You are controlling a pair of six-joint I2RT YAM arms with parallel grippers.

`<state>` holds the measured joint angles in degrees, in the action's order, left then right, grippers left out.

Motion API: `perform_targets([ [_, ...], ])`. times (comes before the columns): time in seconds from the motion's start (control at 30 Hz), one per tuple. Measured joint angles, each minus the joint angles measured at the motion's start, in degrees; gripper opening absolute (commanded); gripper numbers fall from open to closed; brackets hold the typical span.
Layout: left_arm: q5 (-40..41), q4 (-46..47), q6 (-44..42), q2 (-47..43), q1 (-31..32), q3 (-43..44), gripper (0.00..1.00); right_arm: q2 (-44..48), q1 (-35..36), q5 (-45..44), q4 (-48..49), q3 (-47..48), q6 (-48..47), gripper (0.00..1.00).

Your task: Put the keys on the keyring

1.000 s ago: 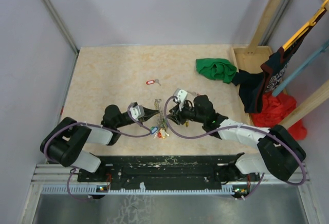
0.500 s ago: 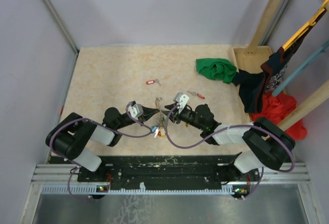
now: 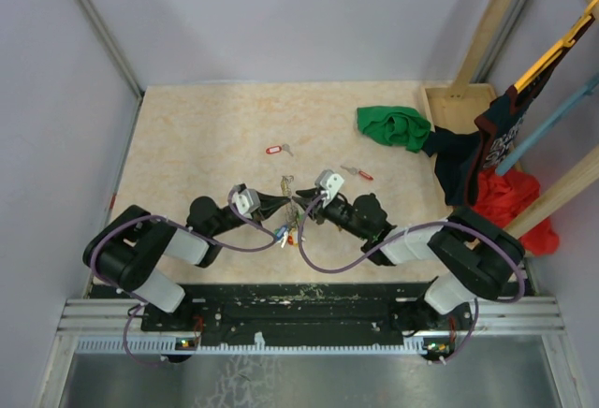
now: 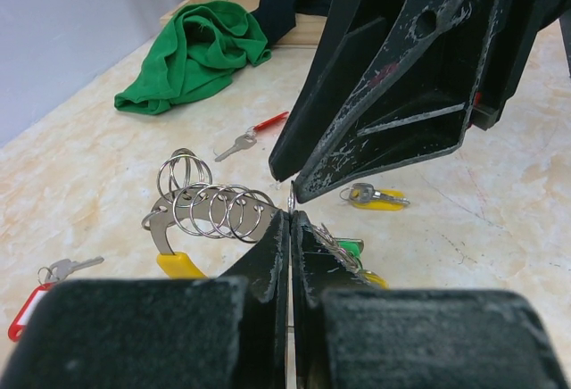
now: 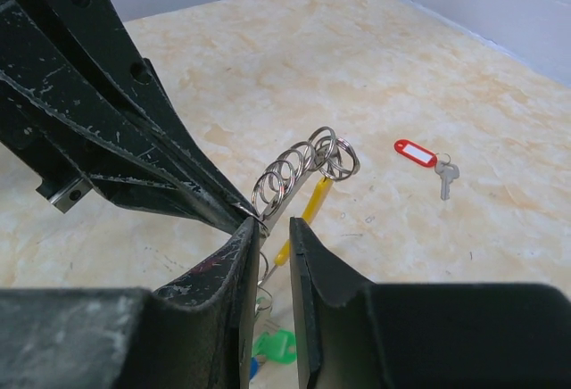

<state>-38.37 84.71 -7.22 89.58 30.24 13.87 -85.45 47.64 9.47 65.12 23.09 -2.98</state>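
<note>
Keyring [image 3: 288, 213] position: low over the table [image 3: 206, 137], near its front middle, directly between the tips of the two grippers. The left gripper [image 3: 278, 204] is clenched, with its fingers pressed together on the thin grey wire of the keyring; in the left wrist view the wire runs up through the seam between the fingers. The right gripper [image 3: 301, 198] faces the left gripper tip to tip, almost touching it. Its jaws stand a narrow gap apart, and it cannot be told whether they grasp anything. A row of small rings [image 5: 299, 168] stands up from the bunch on the far side of the tips. A yellow tag [image 5: 303, 215] hangs just below these rings, and a green tag [image 5: 278, 346] hangs with the bunch under the right gripper. A red-tag key [image 3: 274, 150] lies loose on the table, farther from the arm bases and apart from the keyring. A red-headed key [image 3: 357, 172] lies to the right of the grippers. A green cloth [image 3: 393, 125] lies near the far right corner.
</note>
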Motion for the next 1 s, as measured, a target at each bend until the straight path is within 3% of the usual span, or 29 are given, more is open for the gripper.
perform_targets([
  [0.43, 0.3, 0.2, 0.7, -0.1, 0.3, -0.2, 0.00, -4.7, 1.6, -4.0, 7.5, -0.9, 0.2, 0.20],
  [0.83, 1.1, 0.6, 1.0, -0.1, 0.4, -0.2, 0.01, -8.6, 1.9, -4.9, 14.8, -1.3, 1.1, 0.01],
  [1.0, 1.4, 0.7, 1.0, -0.2, 0.5, -0.2, 0.09, -8.7, 1.9, -5.0, 14.9, -1.3, -0.3, 0.00],
])
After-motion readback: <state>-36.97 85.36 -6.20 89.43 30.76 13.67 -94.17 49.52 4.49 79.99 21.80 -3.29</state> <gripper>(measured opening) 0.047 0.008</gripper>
